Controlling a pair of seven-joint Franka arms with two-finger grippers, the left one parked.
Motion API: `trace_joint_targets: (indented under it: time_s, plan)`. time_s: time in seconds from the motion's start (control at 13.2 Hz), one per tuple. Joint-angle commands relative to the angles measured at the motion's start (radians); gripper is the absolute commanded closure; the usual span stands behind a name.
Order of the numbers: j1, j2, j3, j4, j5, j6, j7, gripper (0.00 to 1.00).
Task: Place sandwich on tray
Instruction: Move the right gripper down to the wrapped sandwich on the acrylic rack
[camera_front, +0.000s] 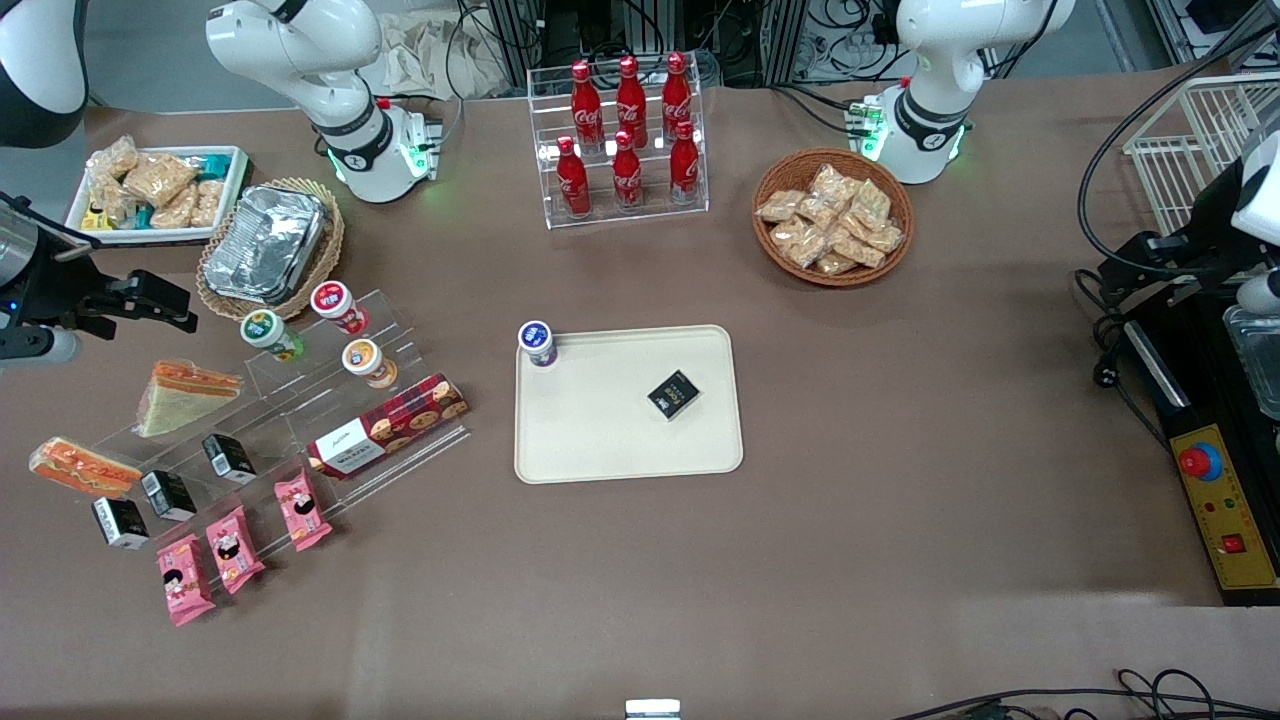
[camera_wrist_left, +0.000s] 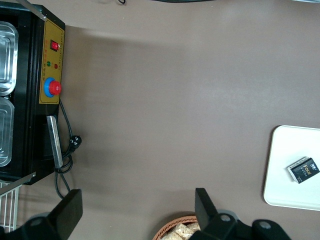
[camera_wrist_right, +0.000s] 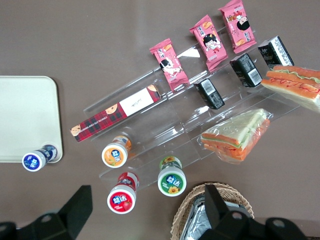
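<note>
Centrally on the brown worktop (camera_front: 900, 500) lies the tray (camera_front: 600, 430), carrying a blue-lidded cup (camera_front: 537, 342) and a black packet (camera_front: 673, 394). Toward the working arm's end, the pincer (camera_front: 150, 300) hangs spread wide and empty above the sandwich (camera_front: 85, 467), which sits on the clear stepped rack (camera_front: 300, 400).

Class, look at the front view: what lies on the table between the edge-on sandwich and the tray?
In the front view, between the sandwich and the tray stands the clear stepped rack with black packs, pink packs and a biscuit box. The gripper hovers open above.
</note>
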Motion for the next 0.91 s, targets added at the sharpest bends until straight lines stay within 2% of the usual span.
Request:
trace_joint_targets:
  time_s: [0.0,0.15,0.3,0.6,0.76,0.83]
  plan:
    - [0.004,-0.002,0.007,0.021,0.008,-0.031,-0.001,0.0]
    - [0.011,0.001,0.021,0.021,0.008,-0.033,0.042,0.0]
    - [0.01,-0.002,0.019,0.021,0.01,-0.04,0.158,0.0]
    - [0.002,-0.002,0.016,0.021,0.027,-0.059,0.5,0.0]
    - [-0.03,0.016,-0.014,0.027,0.045,-0.059,0.494,0.0]
    - [-0.045,0.016,-0.031,0.026,0.089,-0.059,0.496,0.0]
